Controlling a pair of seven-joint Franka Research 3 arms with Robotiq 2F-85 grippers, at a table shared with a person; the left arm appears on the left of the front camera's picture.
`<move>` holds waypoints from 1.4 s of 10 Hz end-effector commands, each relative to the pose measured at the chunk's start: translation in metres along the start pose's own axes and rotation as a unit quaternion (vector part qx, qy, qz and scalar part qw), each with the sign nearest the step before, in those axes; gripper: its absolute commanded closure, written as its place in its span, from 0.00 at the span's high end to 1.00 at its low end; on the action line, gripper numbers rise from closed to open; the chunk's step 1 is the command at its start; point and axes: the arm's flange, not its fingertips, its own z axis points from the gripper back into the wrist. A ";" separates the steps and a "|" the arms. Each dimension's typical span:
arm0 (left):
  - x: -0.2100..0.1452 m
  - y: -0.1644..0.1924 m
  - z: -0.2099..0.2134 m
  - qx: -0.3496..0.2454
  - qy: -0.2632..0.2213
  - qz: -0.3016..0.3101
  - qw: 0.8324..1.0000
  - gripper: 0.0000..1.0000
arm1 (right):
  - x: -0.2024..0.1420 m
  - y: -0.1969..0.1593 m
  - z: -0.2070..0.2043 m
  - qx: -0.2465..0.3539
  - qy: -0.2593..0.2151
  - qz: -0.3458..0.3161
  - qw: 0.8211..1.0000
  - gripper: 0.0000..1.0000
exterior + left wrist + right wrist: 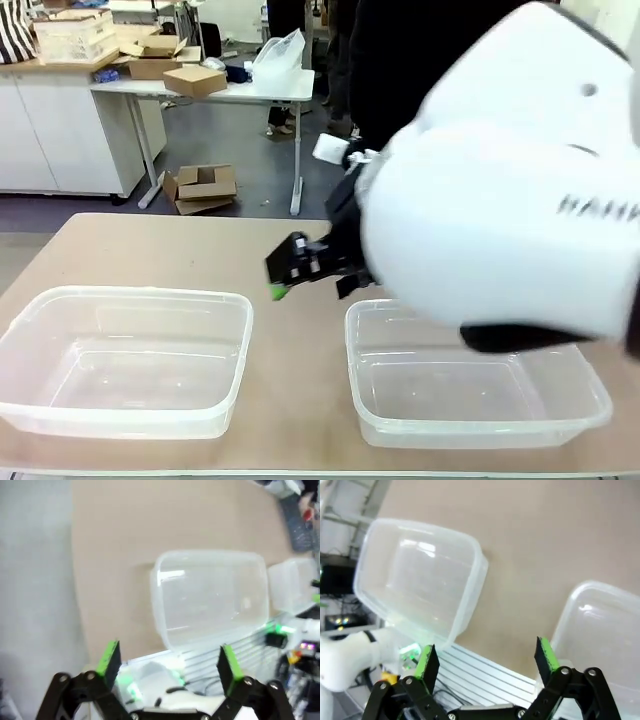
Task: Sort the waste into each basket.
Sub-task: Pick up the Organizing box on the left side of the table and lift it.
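The front camera is looking across the beige table (150,250) from its near edge, a white arm (500,200) looming close. Both wrist cameras are looking down, sharing two clear rectangular plastic tubs (210,554) (425,527).

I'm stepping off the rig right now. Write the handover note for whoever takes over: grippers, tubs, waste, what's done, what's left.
Left gripper: open, empty, raised on the robot's side of the left tub.
Right gripper: open, empty, above the table between the two tubs.
Tubs: the left tub and right tub sit side by side along the near edge, both empty.
Dark basket: at the far side, blurred, with something small and red at it that I cannot name.
Done: nothing sorted into the clear tubs.
Left: all the sorting.
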 end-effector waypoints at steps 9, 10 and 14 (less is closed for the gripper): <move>-0.003 -0.053 -0.052 0.088 0.104 -0.102 0.985 1.00 | 0.007 0.039 -0.090 -0.153 0.023 -0.074 0.985 1.00; -0.015 -0.040 -0.069 0.062 0.116 -0.079 0.988 1.00 | 0.010 0.048 -0.099 -0.158 0.029 -0.092 0.983 1.00; -0.050 -0.013 -0.128 0.015 0.128 -0.046 0.991 1.00 | 0.036 0.058 -0.151 -0.149 0.021 -0.106 0.983 1.00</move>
